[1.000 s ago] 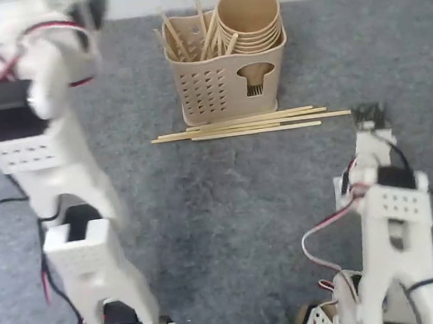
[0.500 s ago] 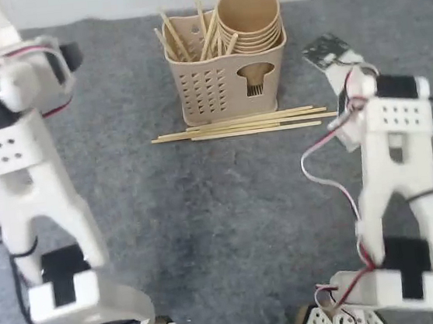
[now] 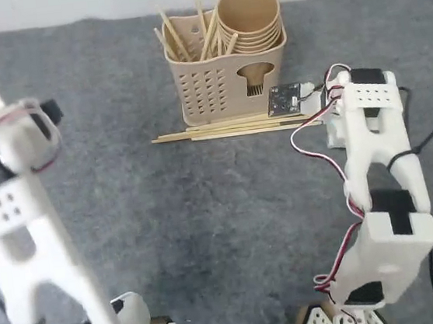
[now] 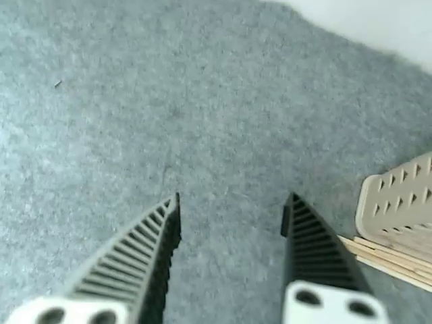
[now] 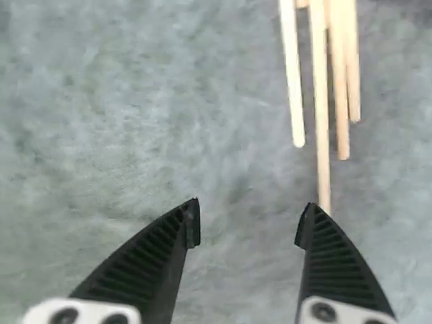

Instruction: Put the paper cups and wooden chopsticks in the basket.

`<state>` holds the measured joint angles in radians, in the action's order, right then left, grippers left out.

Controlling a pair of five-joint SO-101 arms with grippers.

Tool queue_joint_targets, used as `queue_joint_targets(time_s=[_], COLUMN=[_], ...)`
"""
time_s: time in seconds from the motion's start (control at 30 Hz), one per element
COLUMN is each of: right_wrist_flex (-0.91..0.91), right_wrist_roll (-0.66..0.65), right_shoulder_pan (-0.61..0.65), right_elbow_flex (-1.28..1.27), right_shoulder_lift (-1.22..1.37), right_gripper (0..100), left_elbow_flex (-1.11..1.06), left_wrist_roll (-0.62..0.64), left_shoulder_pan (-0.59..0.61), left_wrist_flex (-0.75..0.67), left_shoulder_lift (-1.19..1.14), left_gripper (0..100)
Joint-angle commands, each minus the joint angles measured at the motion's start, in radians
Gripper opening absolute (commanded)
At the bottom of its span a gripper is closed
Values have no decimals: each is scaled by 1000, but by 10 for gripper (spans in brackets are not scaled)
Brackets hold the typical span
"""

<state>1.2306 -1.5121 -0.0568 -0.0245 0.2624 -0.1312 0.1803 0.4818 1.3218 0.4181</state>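
From the high view, a beige perforated basket [image 3: 223, 83] stands at the far middle of the grey carpeted worktop [image 3: 192, 219]. It has two compartments. One holds a single nested stack of paper cups [image 3: 249, 19] with about six rims showing. The other holds a cluster of upright wooden chopsticks [image 3: 183, 39], roughly seven tips, too crowded for a sure count. Just in front of the basket a bundle of loose chopsticks [image 3: 232, 127] lies flat on the worktop, side by side and parallel to the basket's front. They overlap too much to count here. There are two arms. The right arm [image 3: 370, 137] bends in over one end of the bundle, and the left arm [image 3: 21, 231] stands well apart from the basket, at the other side.

The left wrist view shows the left gripper [image 4: 233, 216] with its fingers spread wide and nothing between them, above bare grey carpet. A corner of the basket [image 4: 401, 199] and the ends of the loose chopsticks [image 4: 381, 256] lie off to one side, clear of the fingers.

The right wrist view gives the count the high view hides: at least four chopstick ends [image 5: 317, 101], staggered in length. The right gripper [image 5: 253, 219] is spread and empty, low over the carpet. The longest stick ends right at one fingertip [image 5: 314, 219]; whether they touch cannot be told.
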Motion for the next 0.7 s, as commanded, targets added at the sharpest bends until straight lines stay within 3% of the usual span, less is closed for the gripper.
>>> queue_joint_targets(time_s=[0.0,0.17,0.37,0.47,0.53,0.67], right_wrist_flex=[-79,-125,-113,-119,-145,-338], right_wrist_roll=[147,574,1418,1778,1906,1916], right_shoulder_pan=[5,-7,-35,-24,-7,7], right_elbow_flex=[72,72,71,72,75,74], right_shoulder_lift=[-8,-12,-2,-2,-2,41], right_gripper=[243,243,242,242,242,242], left_elbow_flex=[-259,-487,-602,-601,-599,-616], left_wrist_roll=[9,15,15,25,72,123], left_shoulder_pan=[9,0,-127,-167,-170,-172], left_wrist_flex=[-124,-196,-195,-195,-201,-270], left_shoulder_lift=[267,446,405,324,269,178], left_gripper=[228,228,228,228,228,228])
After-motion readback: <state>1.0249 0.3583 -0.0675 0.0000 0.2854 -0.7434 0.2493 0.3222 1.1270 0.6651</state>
